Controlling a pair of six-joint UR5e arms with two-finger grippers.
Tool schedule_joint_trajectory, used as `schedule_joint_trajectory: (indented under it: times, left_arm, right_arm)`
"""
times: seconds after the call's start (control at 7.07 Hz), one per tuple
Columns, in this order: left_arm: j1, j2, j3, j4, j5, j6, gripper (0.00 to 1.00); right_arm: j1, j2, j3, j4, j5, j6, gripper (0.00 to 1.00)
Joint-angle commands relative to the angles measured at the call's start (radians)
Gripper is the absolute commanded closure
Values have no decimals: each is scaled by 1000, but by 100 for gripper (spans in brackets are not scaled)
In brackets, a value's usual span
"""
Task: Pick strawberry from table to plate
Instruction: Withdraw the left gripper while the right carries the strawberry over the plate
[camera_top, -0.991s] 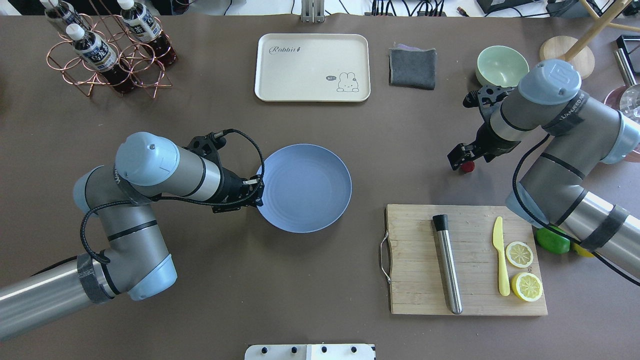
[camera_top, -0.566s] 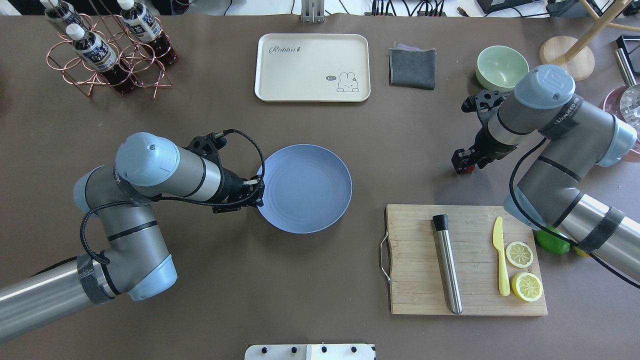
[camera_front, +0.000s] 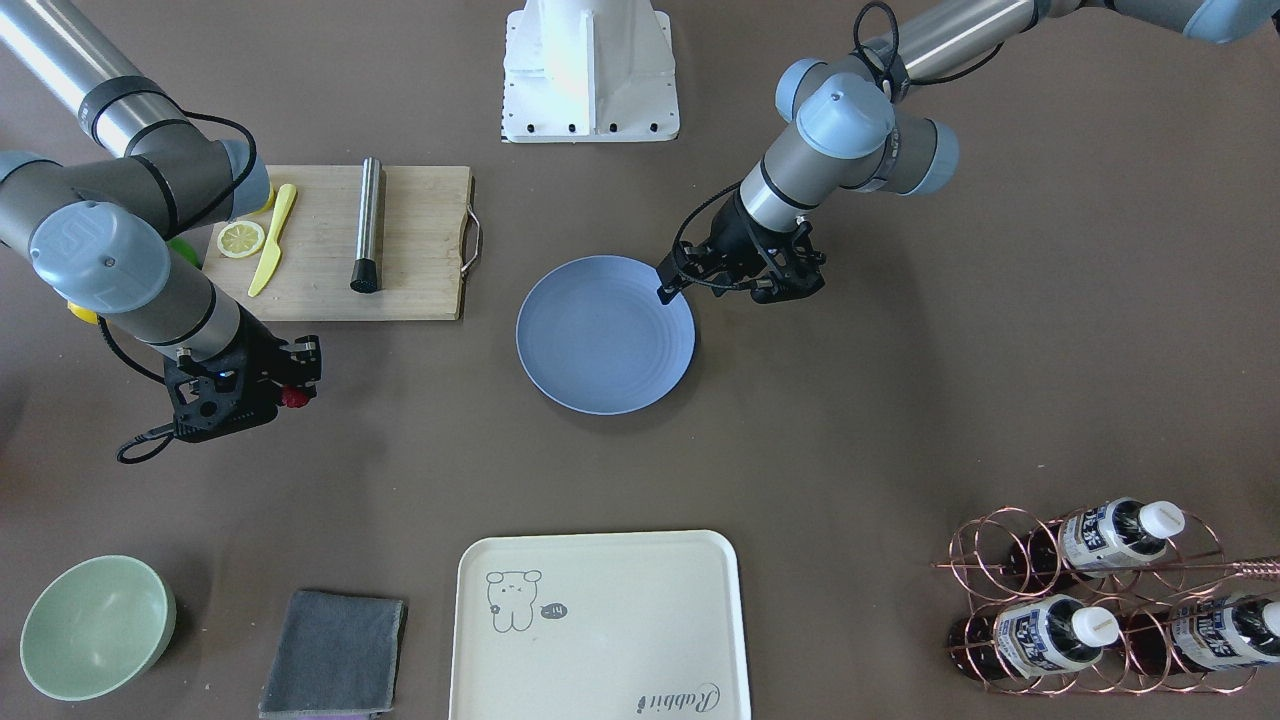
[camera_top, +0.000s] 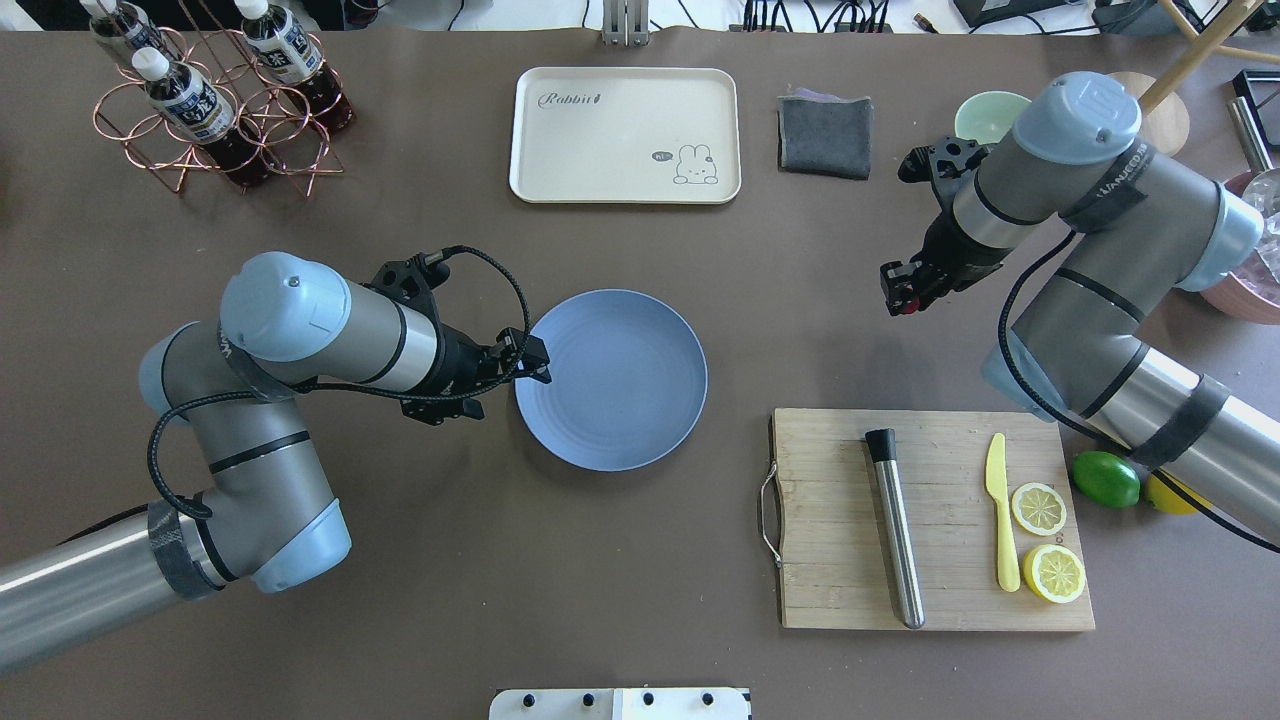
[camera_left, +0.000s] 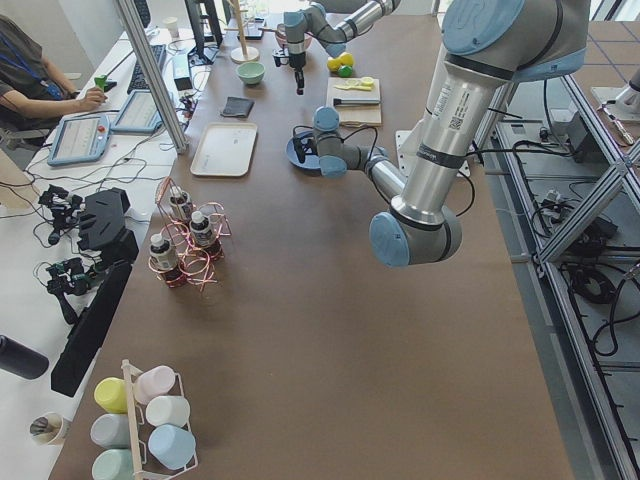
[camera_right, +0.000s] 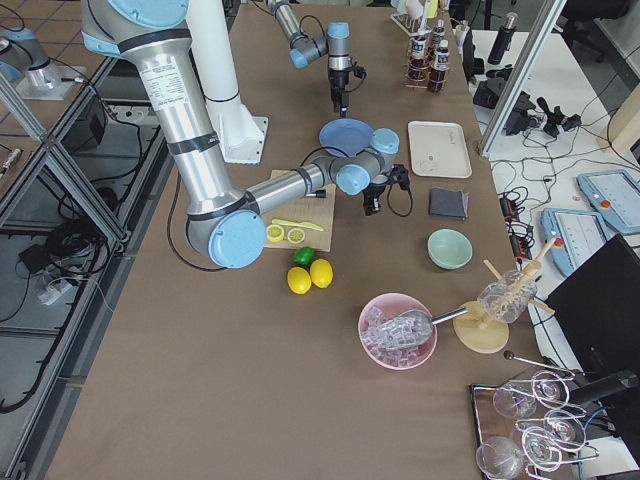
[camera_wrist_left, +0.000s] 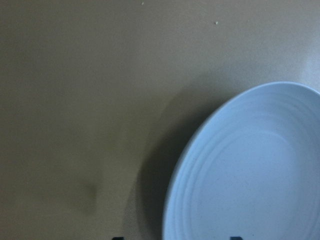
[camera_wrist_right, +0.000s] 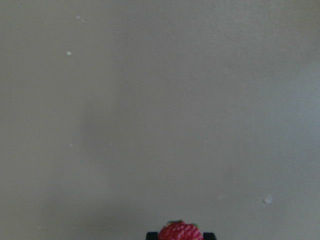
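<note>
The strawberry (camera_wrist_right: 180, 232) is small, red and bumpy, and my right gripper (camera_top: 900, 292) is shut on it above the brown table (camera_top: 640, 560). In the front-facing view the strawberry (camera_front: 294, 397) shows red between the black fingers, right of the plate from the overhead view. The round blue plate (camera_top: 620, 385) lies mid-table with nothing on it. My left gripper (camera_top: 535, 362) hangs open at the plate's left rim. In the left wrist view the plate (camera_wrist_left: 250, 175) fills the lower right, with its rim running between the two fingertips.
A wooden cutting board (camera_top: 840, 520) with a steel rod, a yellow knife and lemon halves lies near the right arm. A cream tray (camera_top: 625, 135), grey cloth (camera_top: 825, 135), green bowl (camera_top: 985, 112) and copper bottle rack (camera_top: 215, 100) line the far side.
My right gripper has closed on the strawberry and lifted it, moving toward the far side and slightly left. My left gripper has opened and risen a little at the plate's rim.
</note>
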Motion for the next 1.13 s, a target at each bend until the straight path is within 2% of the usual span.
schedule_joint_trajectory:
  times: [0.0,0.14,0.28,0.42,0.71,0.99]
  left_arm:
    - [-79,31,-36,1,-57,10,4]
    - [-154,45,-48,0,-118,69,4]
    - [-217,130,-71,0,-178,184,4]
    - [-289,196,-71,1,-224,318,4]
    - [-414,334,-64,1,-293,573,4]
    - [-454,398,-54,1,-293,689,4]
  right_arm:
    - [-20,67,121,-138,9,110,100]
    - [-66,114,143,-145,2,224,100]
    - [-138,175,136,-145,-32,336,100]
    - [-210,214,128,-145,-114,406,100]
    - [-292,359,-17,-136,-196,524,100]
    - [-355,395,-99,-95,-292,552,100]
